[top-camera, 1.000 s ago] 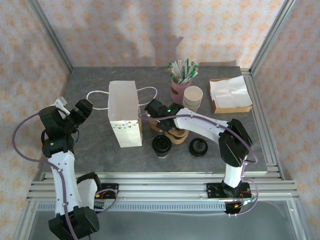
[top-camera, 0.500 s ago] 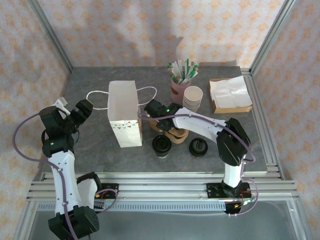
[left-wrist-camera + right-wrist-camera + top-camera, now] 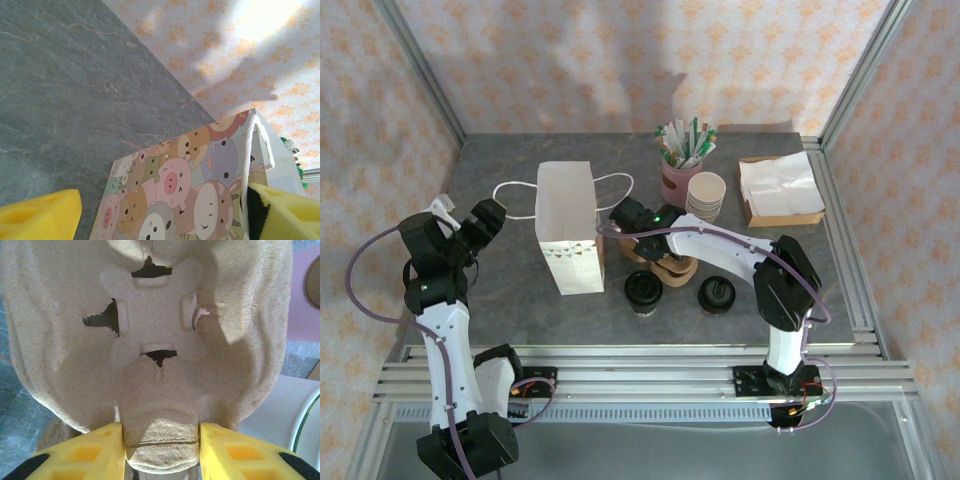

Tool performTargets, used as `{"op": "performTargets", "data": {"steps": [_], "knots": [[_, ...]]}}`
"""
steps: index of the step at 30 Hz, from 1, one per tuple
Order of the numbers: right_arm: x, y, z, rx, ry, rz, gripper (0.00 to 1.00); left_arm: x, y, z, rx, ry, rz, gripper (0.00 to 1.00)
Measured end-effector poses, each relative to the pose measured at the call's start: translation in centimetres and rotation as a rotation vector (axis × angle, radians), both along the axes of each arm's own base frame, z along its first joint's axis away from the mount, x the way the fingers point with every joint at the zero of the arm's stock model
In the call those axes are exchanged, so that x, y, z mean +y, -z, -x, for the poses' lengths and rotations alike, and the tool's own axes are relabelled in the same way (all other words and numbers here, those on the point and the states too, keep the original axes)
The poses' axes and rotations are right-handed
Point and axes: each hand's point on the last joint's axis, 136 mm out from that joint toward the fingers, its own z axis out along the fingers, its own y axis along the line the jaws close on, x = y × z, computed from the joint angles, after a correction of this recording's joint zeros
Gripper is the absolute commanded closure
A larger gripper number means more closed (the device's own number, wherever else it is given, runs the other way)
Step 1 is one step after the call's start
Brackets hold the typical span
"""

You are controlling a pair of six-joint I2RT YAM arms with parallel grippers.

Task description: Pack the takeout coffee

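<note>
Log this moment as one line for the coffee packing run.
left claw: open, left of paper bag | right claw: gripping pulp carrier | takeout coffee: on table, not packed

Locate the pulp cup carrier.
Cup carrier: table centre in the top view, just right of the paper bag, under the right arm; its tab sits between the right fingers.

The cup carrier (image 3: 150, 340) is rough, matt moulded pulp. The bag (image 3: 185, 195) is smooth printed paper; the tabletop (image 3: 60, 100) has a matt, stone-look finish.
</note>
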Motion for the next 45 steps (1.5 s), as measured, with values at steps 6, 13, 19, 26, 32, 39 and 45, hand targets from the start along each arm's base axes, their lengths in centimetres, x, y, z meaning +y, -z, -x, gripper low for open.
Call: {"op": "performTargets", "data": {"steps": [6,13,19,26,32,39,45], "knots": [[0.0,-0.1,0.0,0.001,0.005,-0.007,0.62,0.0,0.0,0.0,0.000,0.000,0.000,0.16],[0.0,-0.7,0.6,0.016,0.023,-0.042,0.63,0.0,0.0,0.0,0.000,0.000,0.000,0.16],[0.0,-2.1,1.1,0.014,0.039,-0.095,0.63,0.0,0.0,0.0,0.000,0.000,0.000,0.16],[-0.5,-2.8,1.5,0.029,0.080,-0.132,0.63,0.0,0.0,0.0,0.000,0.000,0.000,0.16],[-1.7,-2.3,1.9,0.083,0.161,-0.156,0.63,0.0,-0.1,0.0,-0.002,0.000,-0.001,0.16],[-2.2,-3.0,2.6,0.173,0.267,-0.274,0.64,0.0,-0.2,0.1,-0.006,0.000,-0.003,0.16],[-2.3,-3.9,2.4,0.240,0.353,-0.384,0.62,-0.1,-0.2,0.1,-0.008,0.001,-0.004,0.16]]}}
